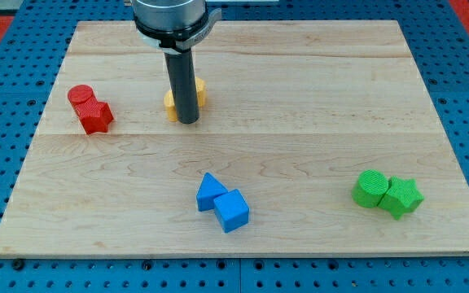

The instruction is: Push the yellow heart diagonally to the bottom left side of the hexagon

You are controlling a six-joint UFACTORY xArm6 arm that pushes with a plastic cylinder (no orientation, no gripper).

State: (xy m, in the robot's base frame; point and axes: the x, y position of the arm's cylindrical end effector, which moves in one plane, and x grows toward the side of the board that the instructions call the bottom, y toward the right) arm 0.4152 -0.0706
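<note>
1. Right now my tip (187, 120) rests against the front of the yellow heart (198, 94), well below the board's (300, 146) top edge
2. Next it must steer the heart toward the hexagon's bottom-left; I cannot tell which block that is
3. My rod has no jaws, holds nothing, and mostly hides the heart
</note>
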